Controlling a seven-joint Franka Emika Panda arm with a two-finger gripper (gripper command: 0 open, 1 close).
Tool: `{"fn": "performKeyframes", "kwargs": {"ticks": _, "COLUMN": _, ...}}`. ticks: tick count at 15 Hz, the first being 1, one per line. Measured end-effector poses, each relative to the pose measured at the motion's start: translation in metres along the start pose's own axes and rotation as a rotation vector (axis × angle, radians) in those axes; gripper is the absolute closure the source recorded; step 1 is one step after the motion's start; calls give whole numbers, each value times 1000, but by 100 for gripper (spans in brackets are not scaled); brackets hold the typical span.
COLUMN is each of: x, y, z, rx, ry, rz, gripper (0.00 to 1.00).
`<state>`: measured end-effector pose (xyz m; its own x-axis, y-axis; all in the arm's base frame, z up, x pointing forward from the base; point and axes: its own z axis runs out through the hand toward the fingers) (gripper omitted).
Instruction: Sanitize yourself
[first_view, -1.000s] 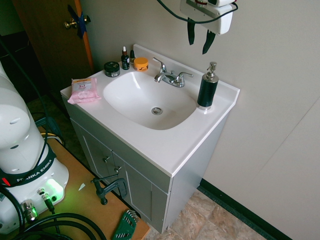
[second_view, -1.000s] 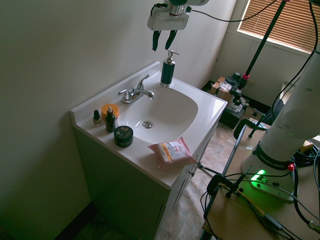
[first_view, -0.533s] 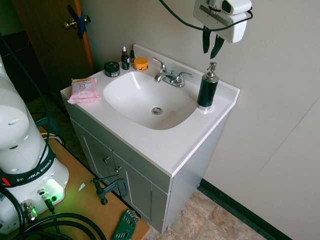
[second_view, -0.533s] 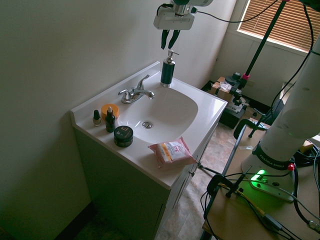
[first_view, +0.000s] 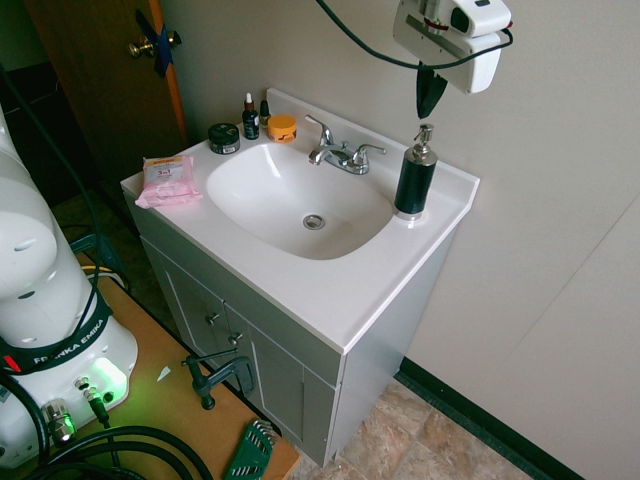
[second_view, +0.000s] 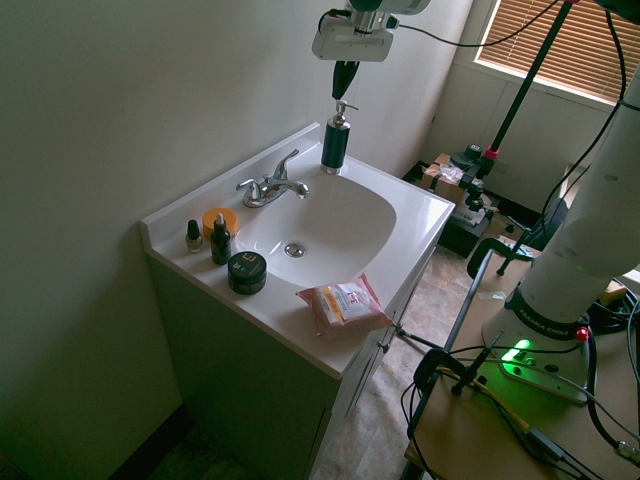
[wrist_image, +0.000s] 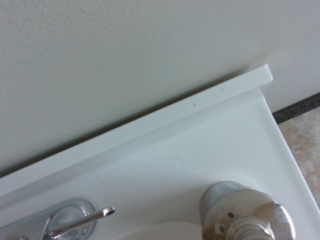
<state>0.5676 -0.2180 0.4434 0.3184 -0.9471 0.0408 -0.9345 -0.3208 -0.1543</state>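
The white robot arm's gripper (first_view: 430, 103) is hanging just above the silver pump of the dark soap bottle (first_view: 414, 180), not touching it, its 2 dark fingers (second_view: 344, 78) pressed together and clenched on nothing. The bottle is standing at the back corner of the vanity top (first_view: 330, 290), beside the faucet (first_view: 340, 152). In the wrist view the pump top (wrist_image: 247, 212) is showing from above.

- Plain off-white walls (first_view: 560, 200), dark baseboard (first_view: 480, 420) along the bottom.
- Mottled tan tile floor (first_view: 420, 445).
- White vanity counter (first_view: 350, 290) with grey cabinet doors (first_view: 270, 370).
- Brown wooden door (first_view: 95, 80), brass knob.
- Window blinds (second_view: 560, 45) letting daylight in.
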Motion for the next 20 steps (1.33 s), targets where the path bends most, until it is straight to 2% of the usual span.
{"fn": "performKeyframes", "kwargs": {"ticks": 5, "x": 14, "y": 11, "z": 1, "rx": 7, "ry": -8, "rz": 21, "gripper": 100}}
{"fn": "performKeyframes", "kwargs": {"ticks": 12, "x": 6, "y": 14, "z": 19, "rx": 5, "ry": -14, "rz": 18, "gripper": 100}}
{"fn": "performKeyframes", "kwargs": {"ticks": 15, "x": 2, "y": 11, "z": 6, "rx": 33, "ry": -14, "rz": -10, "gripper": 100}}
{"fn": "performKeyframes", "kwargs": {"ticks": 18, "x": -30, "y": 9, "z": -14, "rx": 46, "ry": -29, "rz": -89, "gripper": 100}}
{"fn": "performKeyframes", "kwargs": {"ticks": 19, "x": -50, "y": 9, "z": -11, "rx": 32, "ry": -37, "rz": -124, "gripper": 0}}
{"fn": "performKeyframes", "kwargs": {"ticks": 20, "x": -72, "y": 11, "z": 3, "rx": 5, "ry": -48, "rz": -167, "gripper": 0}}
